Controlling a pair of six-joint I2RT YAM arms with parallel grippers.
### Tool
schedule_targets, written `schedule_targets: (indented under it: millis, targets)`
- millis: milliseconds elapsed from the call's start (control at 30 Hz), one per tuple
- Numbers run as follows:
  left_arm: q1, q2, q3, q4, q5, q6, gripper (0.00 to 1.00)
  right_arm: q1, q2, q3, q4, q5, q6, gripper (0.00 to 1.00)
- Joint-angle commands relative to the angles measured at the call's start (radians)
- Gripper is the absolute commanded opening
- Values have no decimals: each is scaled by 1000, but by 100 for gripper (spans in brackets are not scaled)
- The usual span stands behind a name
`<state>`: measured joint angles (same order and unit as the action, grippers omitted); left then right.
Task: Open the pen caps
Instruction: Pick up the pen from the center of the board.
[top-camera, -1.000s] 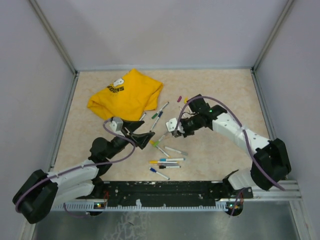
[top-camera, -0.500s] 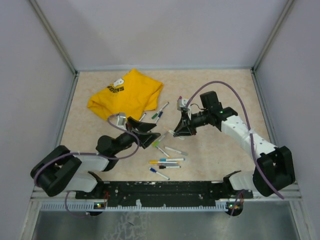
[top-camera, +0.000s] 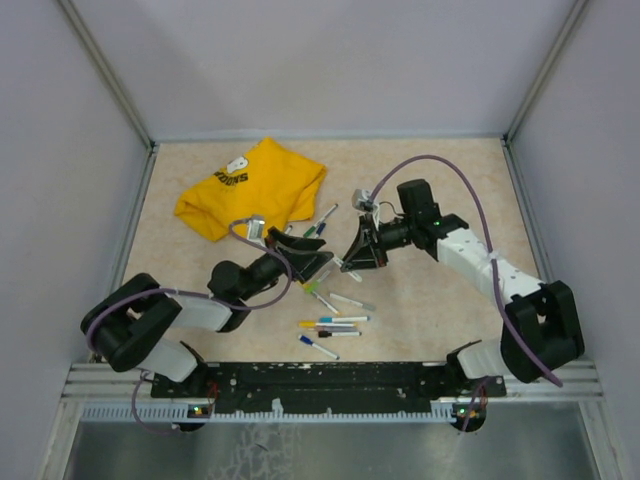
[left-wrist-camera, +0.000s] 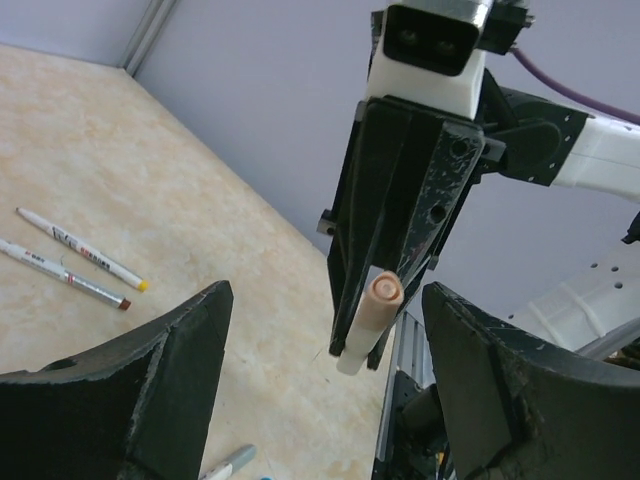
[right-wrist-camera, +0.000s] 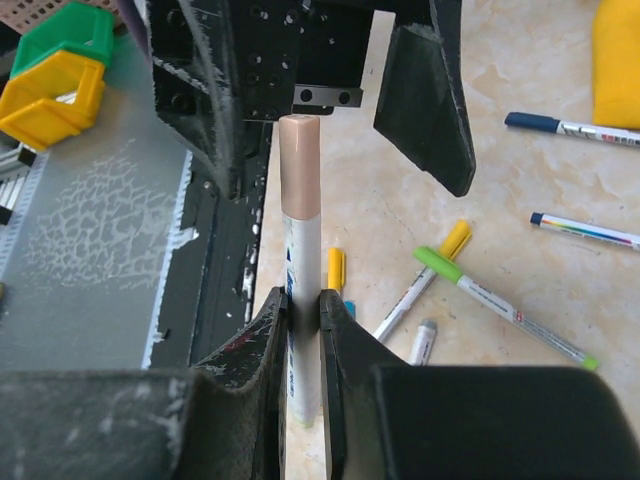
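My right gripper (right-wrist-camera: 303, 300) is shut on the white barrel of a pen (right-wrist-camera: 302, 240) and holds it off the table. Its peach pen cap (right-wrist-camera: 300, 165) points at the left gripper. In the left wrist view that cap (left-wrist-camera: 383, 293) stands end-on between the spread fingers of my left gripper (left-wrist-camera: 328, 295), touching neither. The left gripper is open. From above, the two grippers meet nose to nose at mid-table, left (top-camera: 318, 265) and right (top-camera: 352, 262).
Several capped pens (top-camera: 335, 322) lie loose in front of the grippers, with more (top-camera: 318, 225) beside the yellow T-shirt (top-camera: 255, 188) at the back left. A green-capped pen (right-wrist-camera: 500, 300) and a yellow-capped one (right-wrist-camera: 420, 285) lie under the held pen. Two small loose caps (top-camera: 362, 198) lie behind the right arm.
The left arm has reached forward and right until its fingers flank the cap. The right gripper has swung its pen toward the left gripper. The left jaws have narrowed a little.
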<state>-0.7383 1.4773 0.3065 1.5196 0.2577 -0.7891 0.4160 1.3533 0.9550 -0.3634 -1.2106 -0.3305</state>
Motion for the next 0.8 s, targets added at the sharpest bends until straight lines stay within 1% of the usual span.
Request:
schedule_targets:
  millis: [0,67,133,233,267,333,367,467,667,767]
  targets:
    - [-27,-11,37,120,-51,42,80,1,18,-5,56,-35,50,0]
    - [-35,-9,42,118,-58,51,75,1,24,-5,57,-33,52,0]
    - [-39,-9,51,105,-63,61,68,0,26,-5,60,-34,54,0]
    - [-41,-11,67,67,-63,69,52,1,27,-10,70,-31,67,0]
    - [-42,-11,71,57,-61,71,44,1,27,-11,72,-31,70,0]
    - [-43,-11,74,47,-60,71,32,1,27,-13,80,-30,77,0]
    - [-44,-11,72,43,-60,72,29,2,28,-13,83,-30,80,0]
    - [-44,-8,74,34,-49,73,29,1,28,-16,92,-29,91,0]
    - [-44,0,82,17,-16,68,39,1,29,-19,112,-22,117,0]
    - [-44,-2,76,11,-14,69,40,1,28,-19,114,-15,120,0]
